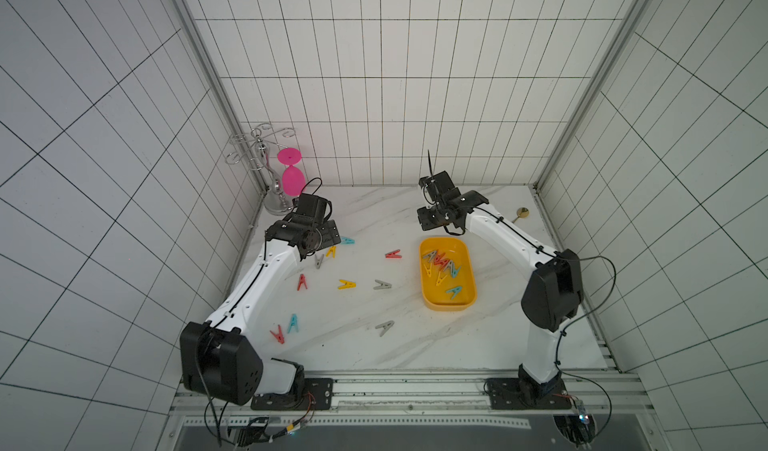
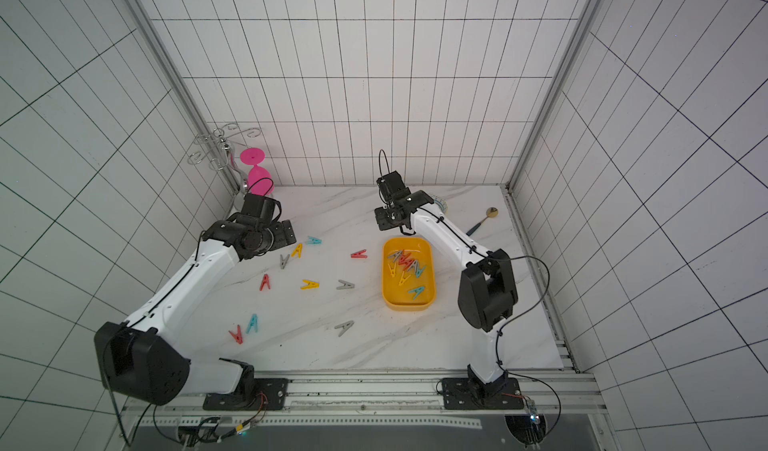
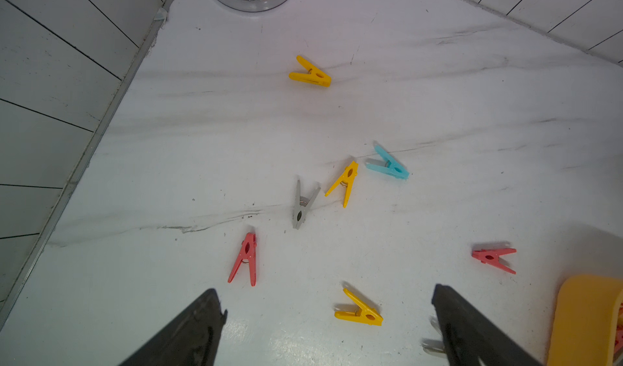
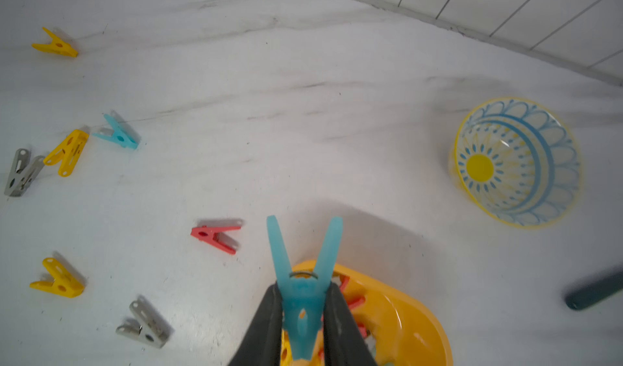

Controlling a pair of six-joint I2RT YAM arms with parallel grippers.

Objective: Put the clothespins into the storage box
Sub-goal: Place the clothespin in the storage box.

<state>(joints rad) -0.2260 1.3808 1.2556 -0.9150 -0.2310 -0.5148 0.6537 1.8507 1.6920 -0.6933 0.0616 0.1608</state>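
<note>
- Clothespins (image 1: pixel 346 284) lie scattered over the desk (image 1: pixel 415 345); others sit in the storage box (image 1: pixel 448 306).
- Right pincer (image 4: pixel 303 290) pinches a teal clothespin (image 4: pixel 280 246) over the box's far rim.
- Left pincer (image 3: pixel 325 295) spread wide over loose pins.
- Patterned bowl (image 4: pixel 546 165) stands near the box.

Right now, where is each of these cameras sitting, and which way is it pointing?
Top views: a pair high over the table's front edge, looking down; left arm and right arm show whole.
Left wrist: on the left arm, looking past the open left gripper at loose clothespins.
Right wrist: on the right arm, looking past the right gripper, shut on a teal clothespin, at the storage box and a patterned bowl.
Shared: both wrist views show the red clothespin beside the box.
</note>
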